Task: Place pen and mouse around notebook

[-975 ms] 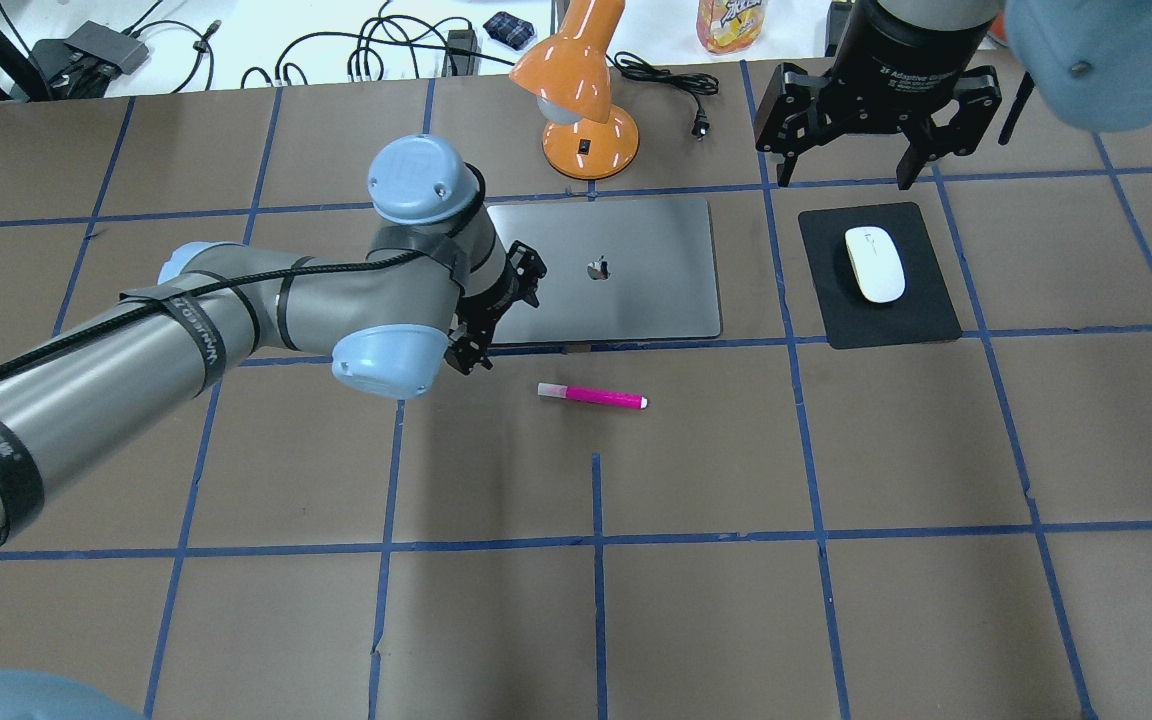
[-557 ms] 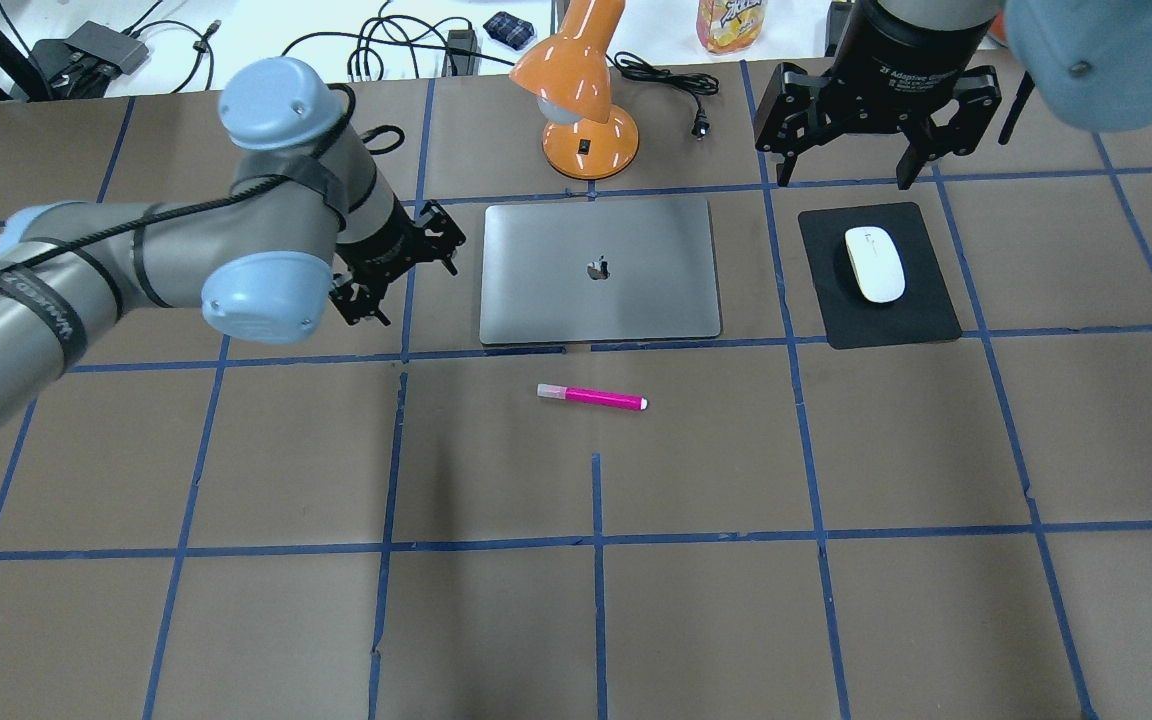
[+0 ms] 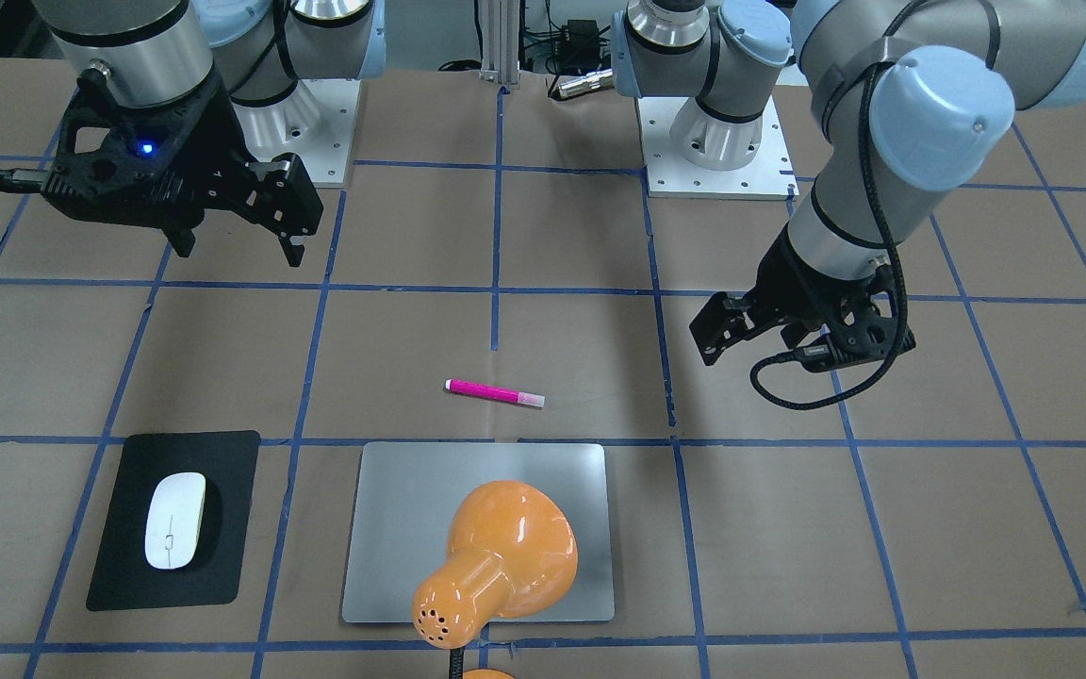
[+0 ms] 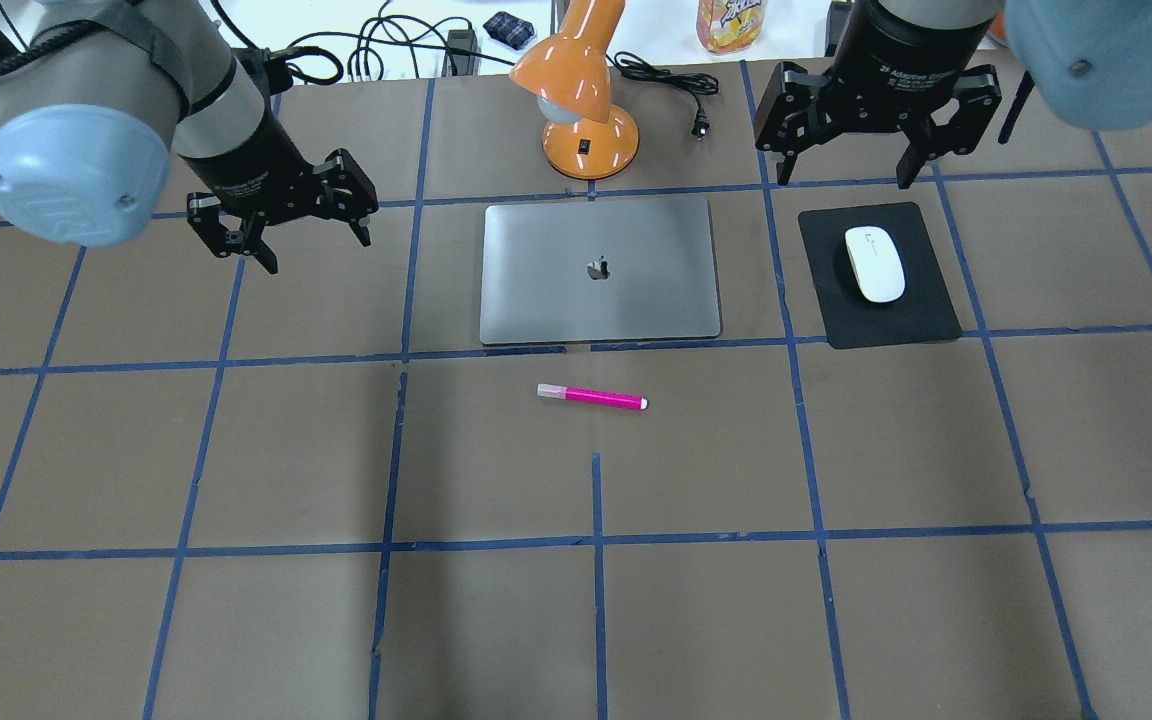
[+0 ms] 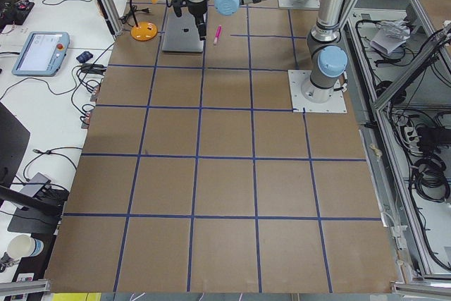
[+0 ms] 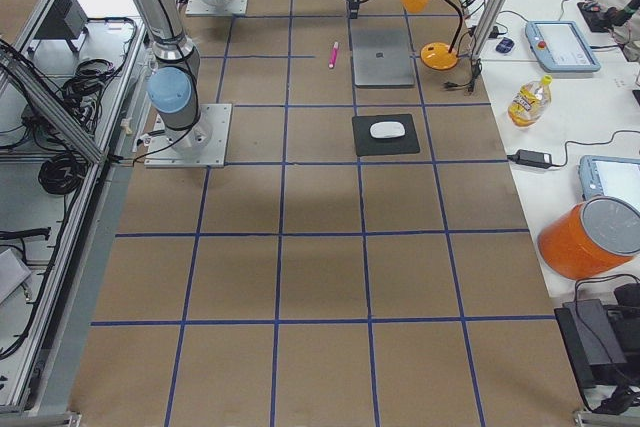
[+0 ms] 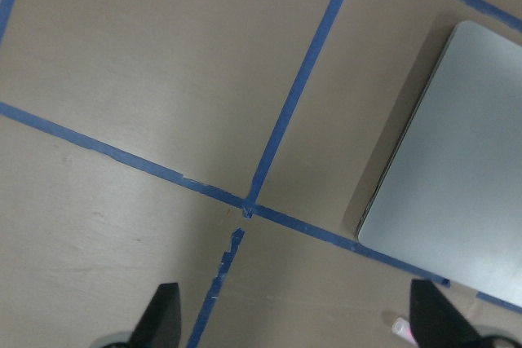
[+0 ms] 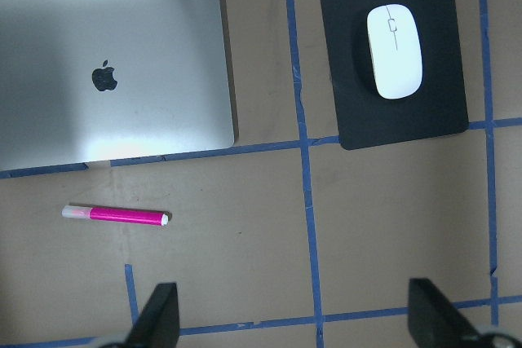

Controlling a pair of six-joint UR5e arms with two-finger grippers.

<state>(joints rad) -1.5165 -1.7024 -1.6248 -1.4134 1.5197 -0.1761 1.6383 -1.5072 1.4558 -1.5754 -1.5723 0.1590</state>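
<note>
The magenta pen (image 4: pixel 591 396) lies flat on the brown table, just in front of the silver notebook (image 4: pixel 599 270). To the notebook's right, the white mouse (image 4: pixel 874 264) rests on a black mat (image 4: pixel 896 320). My left gripper (image 4: pixel 319 252) hangs open and empty above the table, left of the notebook. My right gripper (image 4: pixel 844 180) is open and empty, high above the mat's near edge. The right wrist view looks down on the pen (image 8: pixel 114 215), mouse (image 8: pixel 395 51) and notebook (image 8: pixel 114 71). The left wrist view catches the notebook's corner (image 7: pixel 457 185).
An orange desk lamp (image 4: pixel 581 100) stands right behind the notebook, its head (image 3: pixel 505 556) covering part of the notebook in the front-facing view. A power cord (image 4: pixel 671 85) lies beside it. A bottle (image 4: pixel 731 25) and cables sit on the white bench beyond the table.
My left arm has swung left and back, from over the notebook's left edge to beside it. The pen, the mouse, the notebook and the right gripper have stayed put.
</note>
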